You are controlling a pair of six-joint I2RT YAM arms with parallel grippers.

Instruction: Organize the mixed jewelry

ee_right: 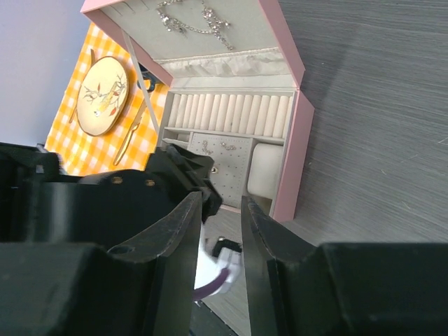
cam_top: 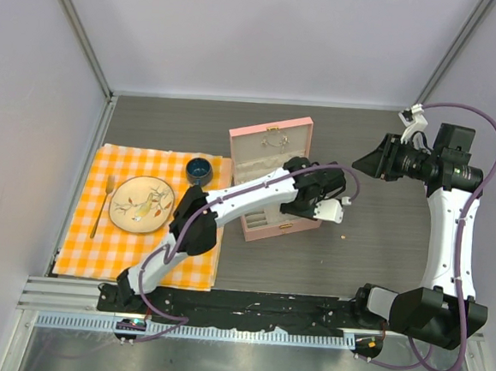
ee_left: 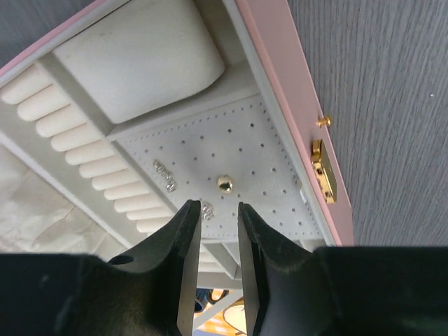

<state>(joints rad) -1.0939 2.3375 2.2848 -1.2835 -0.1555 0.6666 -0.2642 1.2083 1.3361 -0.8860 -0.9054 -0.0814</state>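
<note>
Left gripper narrowly parted, holding nothing, low over perforated panel of pink box, beside gold stud, inside clasp-side wall; right gripper parted, empty, raised beyond box's right edge.

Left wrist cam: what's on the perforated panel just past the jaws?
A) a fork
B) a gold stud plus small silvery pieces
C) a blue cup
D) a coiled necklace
B: the left wrist view shows a gold stud and small silvery pieces lying on the perforated panel inside the open pink box.
</note>
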